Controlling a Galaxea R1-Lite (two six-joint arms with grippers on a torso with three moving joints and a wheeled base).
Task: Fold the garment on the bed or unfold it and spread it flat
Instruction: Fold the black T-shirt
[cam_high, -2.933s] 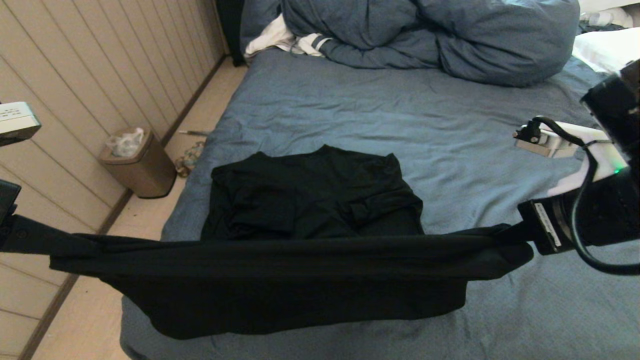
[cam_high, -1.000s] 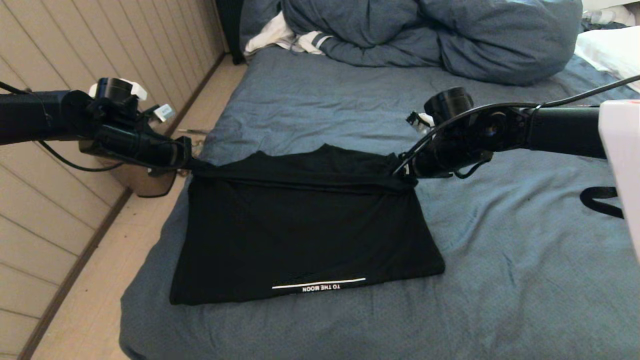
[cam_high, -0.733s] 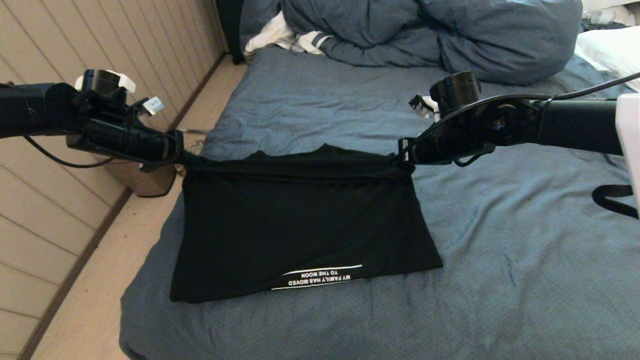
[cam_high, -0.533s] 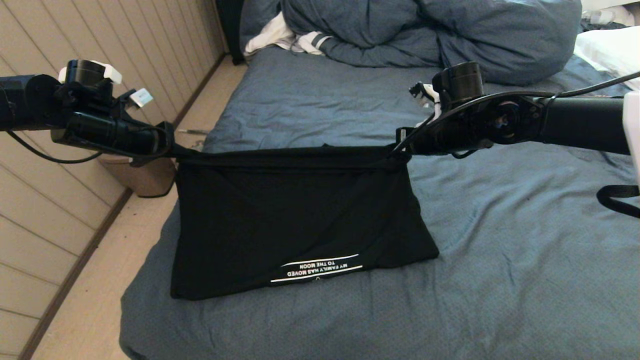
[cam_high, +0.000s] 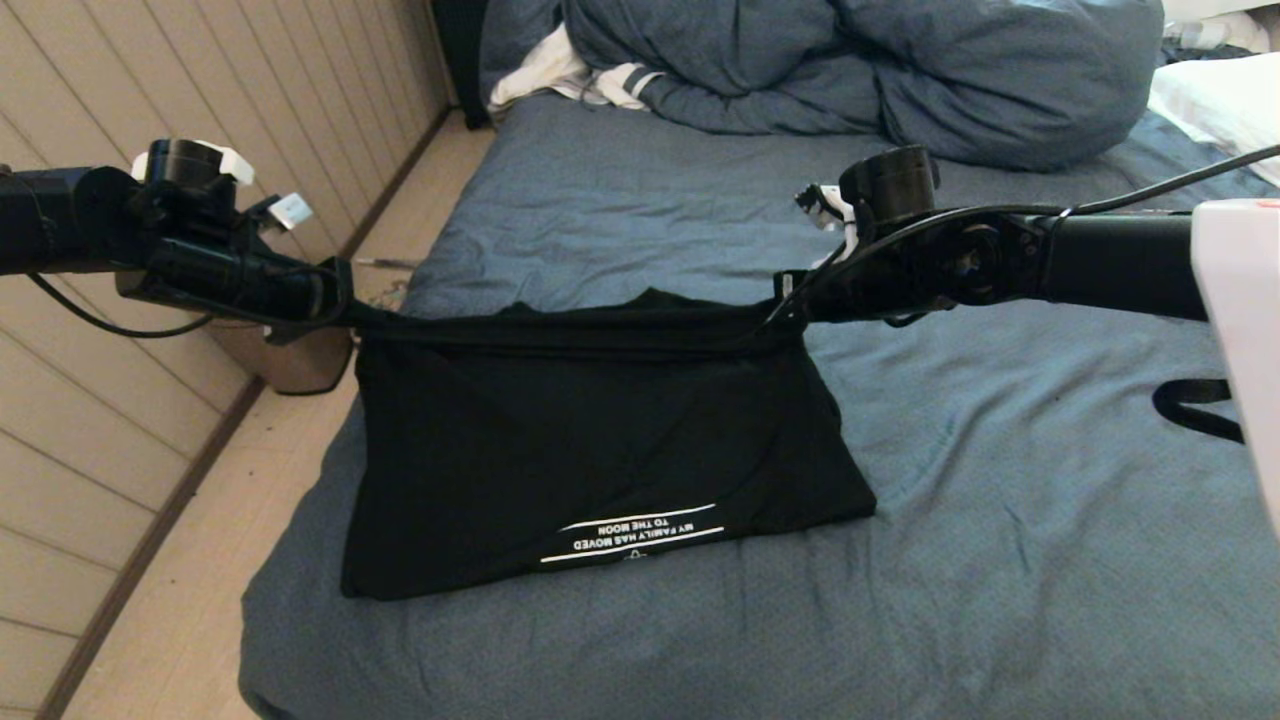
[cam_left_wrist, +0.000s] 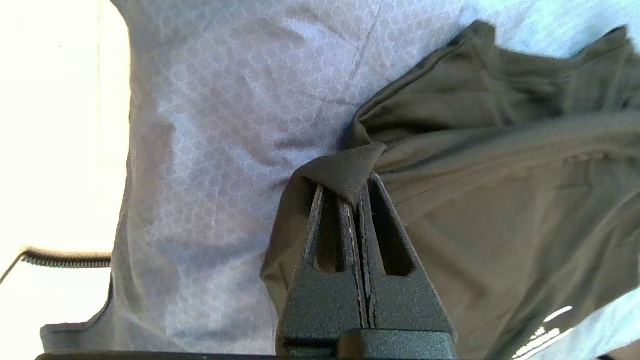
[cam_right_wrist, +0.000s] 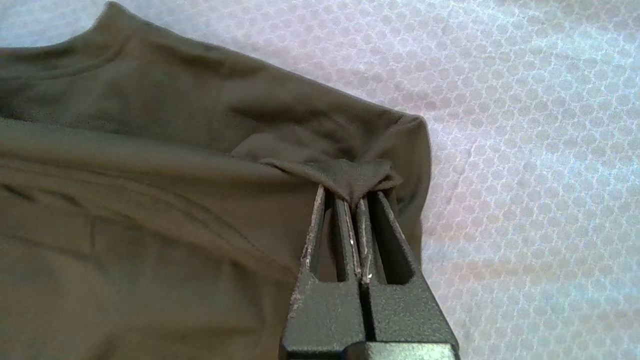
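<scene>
The T-shirt (cam_high: 600, 440) is black with white lettering and lines near its near edge, the bed (cam_high: 1000, 520) sheet slate-blue, the bunched duvet (cam_high: 880, 70) darker blue.

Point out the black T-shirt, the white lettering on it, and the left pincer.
black T-shirt (cam_high: 600, 430): head view, middle of the hanging panel.
white lettering (cam_high: 640, 532): head view, middle of the printed lines near the lower edge.
left pincer (cam_left_wrist: 356, 192): left wrist view, between the fingertips pinching the shirt corner.
</scene>
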